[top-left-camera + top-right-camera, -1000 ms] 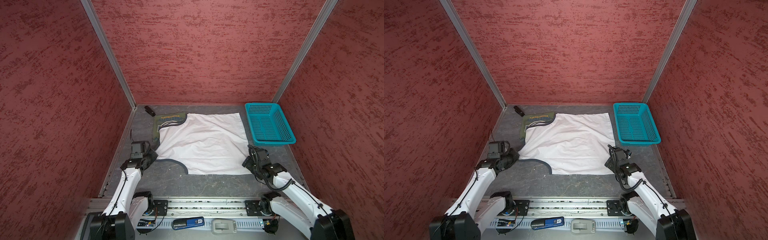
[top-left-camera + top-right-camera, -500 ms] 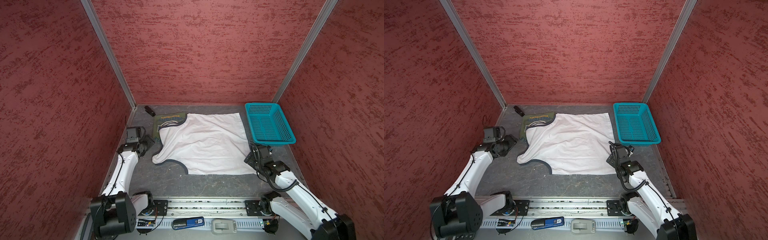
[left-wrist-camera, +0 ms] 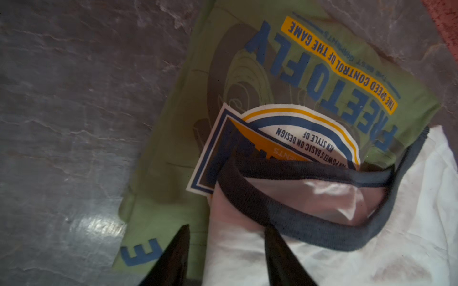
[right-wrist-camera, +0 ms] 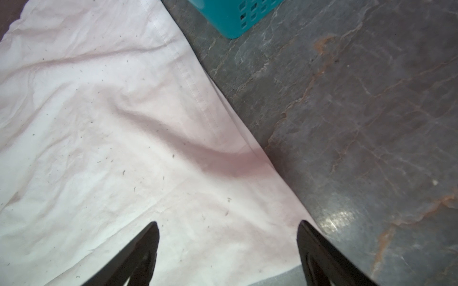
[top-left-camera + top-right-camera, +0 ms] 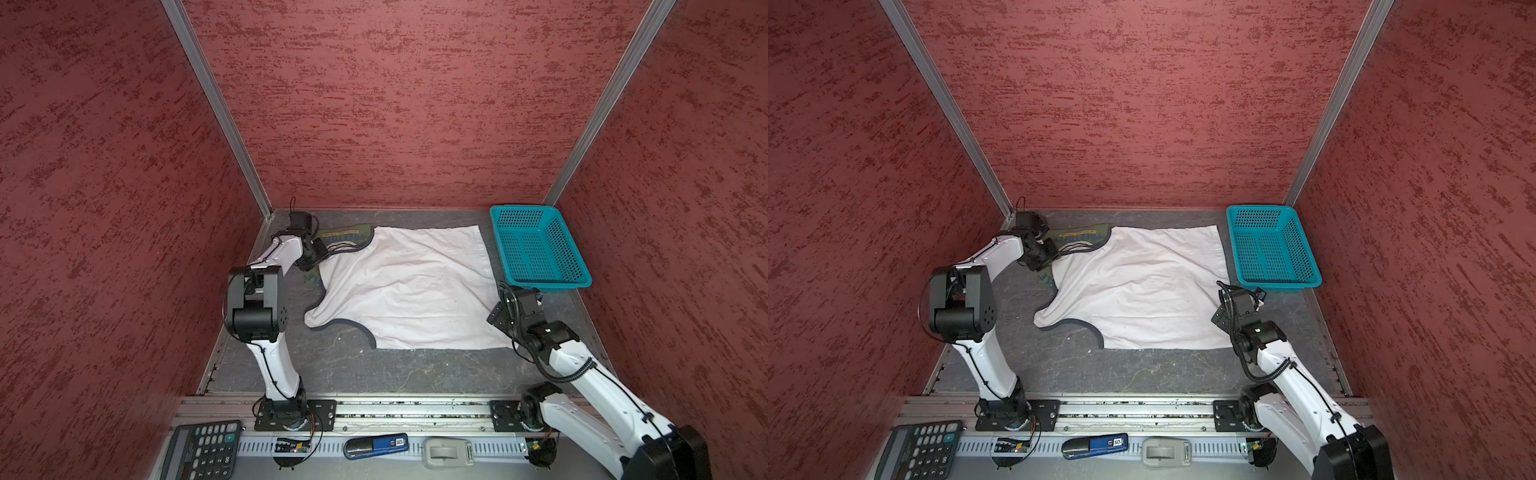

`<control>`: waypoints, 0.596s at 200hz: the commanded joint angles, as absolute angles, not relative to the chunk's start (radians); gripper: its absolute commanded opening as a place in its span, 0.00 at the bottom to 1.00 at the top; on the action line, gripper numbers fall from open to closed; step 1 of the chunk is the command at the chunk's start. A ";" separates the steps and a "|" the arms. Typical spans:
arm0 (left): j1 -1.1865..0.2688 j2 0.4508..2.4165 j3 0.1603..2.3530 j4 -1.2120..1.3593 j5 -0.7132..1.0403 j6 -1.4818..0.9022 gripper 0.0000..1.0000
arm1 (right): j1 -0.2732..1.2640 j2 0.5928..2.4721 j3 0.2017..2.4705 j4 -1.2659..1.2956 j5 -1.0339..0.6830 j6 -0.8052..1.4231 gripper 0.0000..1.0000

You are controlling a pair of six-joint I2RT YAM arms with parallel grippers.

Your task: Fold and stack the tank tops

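**Spread white tank top [image 5: 415,291] overlaps olive green tank top [image 3: 173,123]**

The fingers of the left gripper [image 3: 226,231] stand apart, astride the white top's grey-trimmed shoulder; olive cloth lies just beyond them. The fingers of the right gripper [image 4: 228,225] gape wide over the white hem corner, bare table [image 4: 359,148] beside one, a turquoise basket [image 4: 230,17] further ahead.

Most of the olive green tank top [image 5: 345,239] lies hidden under the white tank top [image 5: 407,286]; only a patch at the white one's 10 o'clock corner shows in both top views. In the left wrist view grey trim [image 3: 285,213] covers part of the badge print [image 3: 247,138]. The calculator [image 5: 199,449], at 7 o'clock, is cut by the picture's edge. The right wrist view shows only a corner of the basket [image 4: 233,17]
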State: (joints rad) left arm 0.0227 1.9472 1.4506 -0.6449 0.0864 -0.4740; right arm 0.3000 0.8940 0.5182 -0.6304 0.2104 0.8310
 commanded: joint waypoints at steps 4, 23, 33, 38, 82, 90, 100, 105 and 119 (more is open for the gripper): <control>-0.018 2.000 1.562 -0.696 0.045 -0.428 0.29 | 0.299 0.906 0.509 -0.601 0.210 0.833 0.88; -0.072 2.033 1.656 -0.743 -0.036 -0.371 0.13 | 0.298 0.918 0.509 -0.597 0.210 0.829 0.88; -0.121 2.039 1.697 -0.766 -0.124 -0.324 0.09 | 0.299 0.925 0.509 -0.595 0.213 0.827 0.88; -0.144 2.039 1.710 -0.771 -0.167 -0.301 0.08 | 0.298 0.926 0.509 -0.595 0.215 0.827 0.88; -0.333 2.027 1.677 -0.727 -0.259 -0.139 0.13 | 0.298 0.953 0.506 -0.570 0.207 0.830 0.88; -0.351 2.024 1.663 -0.722 -0.247 -0.134 0.25 | 0.298 0.960 0.507 -0.565 0.203 0.831 0.88; -0.356 2.014 1.646 -0.716 -0.235 -0.145 0.42 | 0.299 0.967 0.508 -0.561 0.200 0.828 0.88; -0.355 2.005 1.635 -0.707 -0.225 -0.153 0.46 | 0.299 0.971 0.508 -0.558 0.199 0.826 0.88; -0.344 1.968 1.599 -0.682 -0.204 -0.175 0.52 | 0.298 0.977 0.506 -0.556 0.197 0.823 0.88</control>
State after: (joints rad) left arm -0.3828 2.0396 1.6432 -0.7116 -0.1993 -0.1852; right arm 0.2996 0.9688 0.5148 -0.5861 0.2054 0.8219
